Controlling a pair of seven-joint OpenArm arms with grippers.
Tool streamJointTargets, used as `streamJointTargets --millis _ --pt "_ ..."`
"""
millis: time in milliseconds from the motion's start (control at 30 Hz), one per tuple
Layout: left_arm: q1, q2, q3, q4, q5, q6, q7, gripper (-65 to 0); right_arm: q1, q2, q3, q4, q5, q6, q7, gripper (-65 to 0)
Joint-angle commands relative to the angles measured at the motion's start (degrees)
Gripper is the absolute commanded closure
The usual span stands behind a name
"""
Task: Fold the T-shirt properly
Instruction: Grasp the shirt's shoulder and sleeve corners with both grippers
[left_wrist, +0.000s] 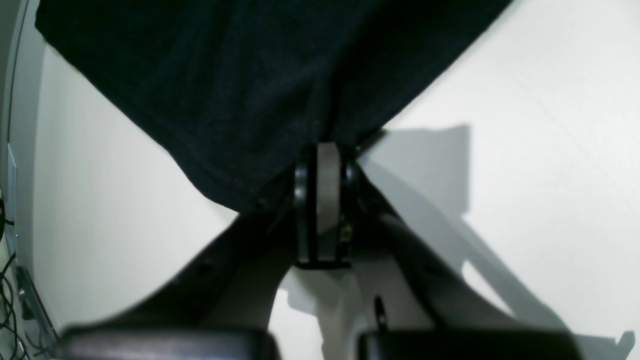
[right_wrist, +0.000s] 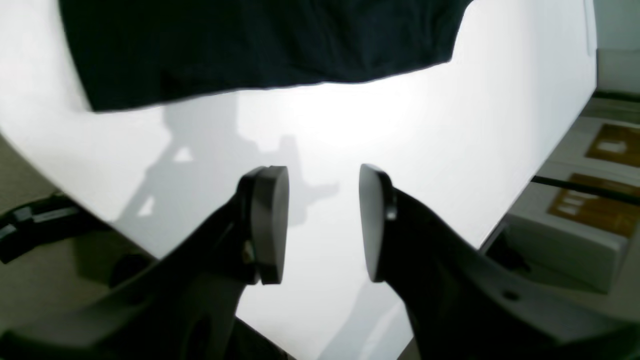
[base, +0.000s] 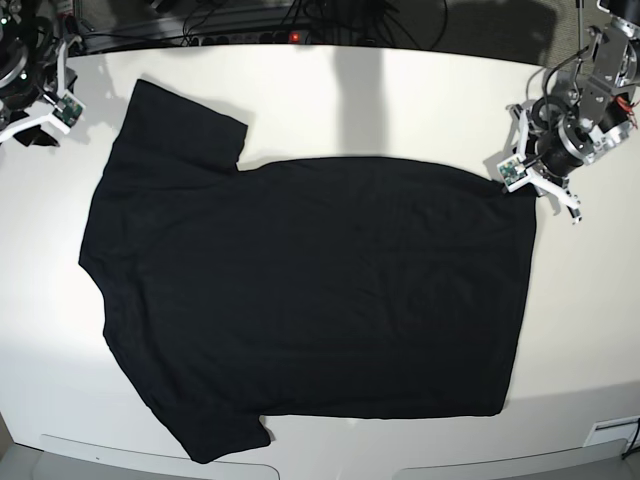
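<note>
Black T-shirt (base: 310, 290), soft matte cloth, plain side up, lies flat w/ few creases on the smooth white table (base: 400, 100). Left gripper (left_wrist: 327, 150) pinched tight on shirt's hem corner. Right gripper (right_wrist: 324, 222) agape, nothing in it, off the shirt's sleeve end.

Robotics lab, white table (base: 300, 100), cables and power strip (base: 215, 38) behind, cardboard boxes (right_wrist: 575, 225)

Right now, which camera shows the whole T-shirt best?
The base view: the whole black T-shirt lies spread flat on the table, both sleeves visible. The left wrist view shows only a corner pinched in the left fingers; the right wrist view shows just one edge.
</note>
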Motion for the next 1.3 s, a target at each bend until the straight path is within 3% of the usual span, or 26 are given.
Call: streamJointTargets --millis 0,167,233,400,500,767,1067,1267 --pt "0.81 -0.35 0.44 -0.46 0.96 -2.86 3.30 0.0 1.16 1.25 -0.42 -0.52 -0.28 -0.76 0.74 -23.8" --pt "0.79 -0.04 0.44 -0.46 0.74 -2.84 5.73 0.0 7.72 2.73 -8.96 -5.60 -0.33 -0.76 0.55 -37.0" --pt "0.79 0.31 0.44 -0.44 0.31 -2.84 6.91 0.0 10.58 2.73 -13.25 -7.39 -1.03 -0.79 0.61 -37.1" --pt "0.74 0.90 0.44 -0.44 -0.66 -2.84 7.54 0.0 17.86 3.23 -24.28 -11.58 -11.89 -1.01 0.61 -37.1" --pt "0.76 0.90 0.44 -0.46 -0.68 -2.84 7.50 0.0 21.33 4.61 -28.63 -13.22 -14.95 -1.33 0.48 -37.1" --pt "0.74 0.92 0.44 -0.46 -0.68 -2.82 7.50 0.0 25.77 5.29 -30.56 -16.46 -14.91 -1.38 0.28 -37.1" --pt "0.74 0.92 0.44 -0.44 -0.68 -2.82 7.45 0.0 25.73 5.22 -30.75 -19.56 -14.91 -1.31 3.89 -37.1" --pt "0.74 0.92 0.44 -0.46 -0.70 -1.79 7.48 0.0 26.84 4.87 -37.16 -19.63 -17.75 -1.42 4.48 -37.1"
